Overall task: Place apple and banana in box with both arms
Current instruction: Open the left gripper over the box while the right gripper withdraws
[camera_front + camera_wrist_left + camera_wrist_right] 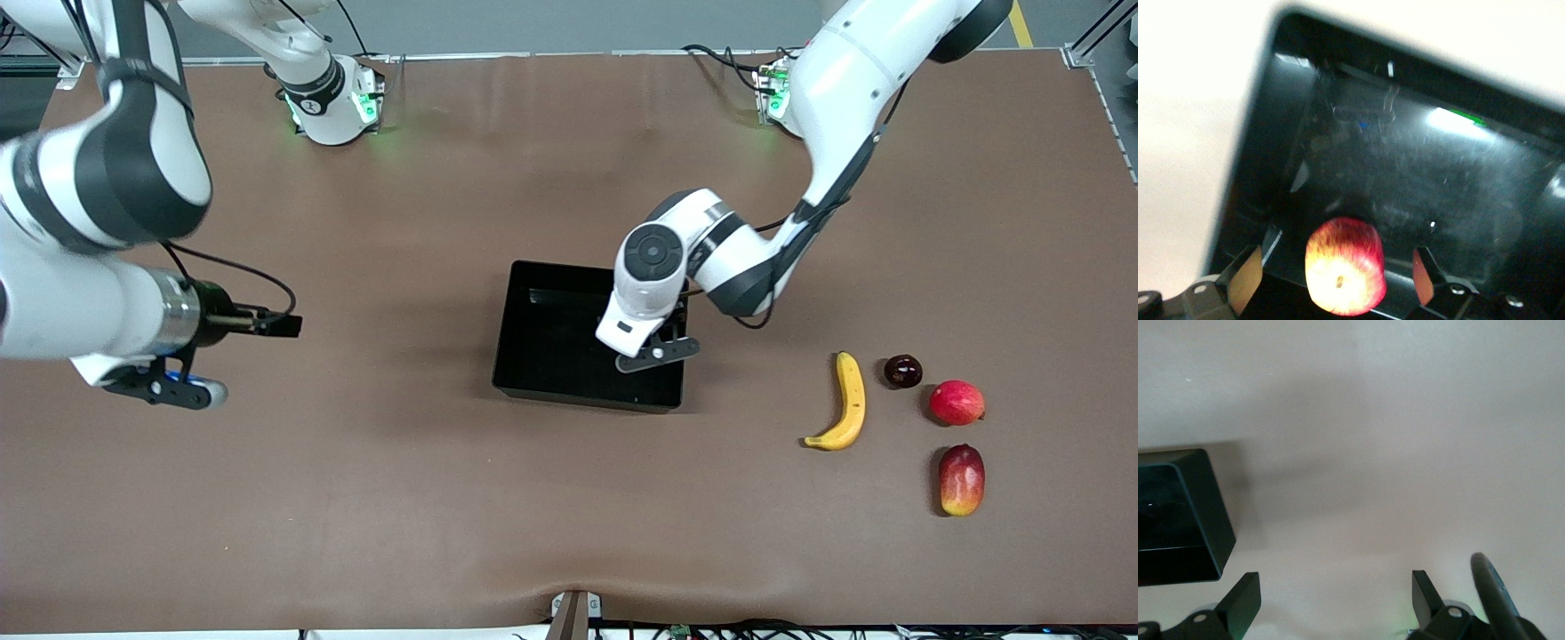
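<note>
The red apple with yellow streaks (1345, 265) shows only in the left wrist view, between the spread fingers of my left gripper (1335, 275) and touching neither pad. It is over the floor of the black box (1438, 180). In the front view the left gripper (659, 352) hangs open over the box (542, 347) at the end toward the left arm, and the hand hides the apple. The yellow banana (846, 404) lies on the table toward the left arm's end. My right gripper (286, 325) waits open and empty above the table toward the right arm's end, with the box corner (1198, 513) showing in its wrist view.
Beside the banana lie a small dark round fruit (902, 371), a pinkish-red round fruit (957, 402) and a red-and-yellow mango (962, 480), the mango nearest the front camera. The brown table (400, 498) stretches between the box and the right gripper.
</note>
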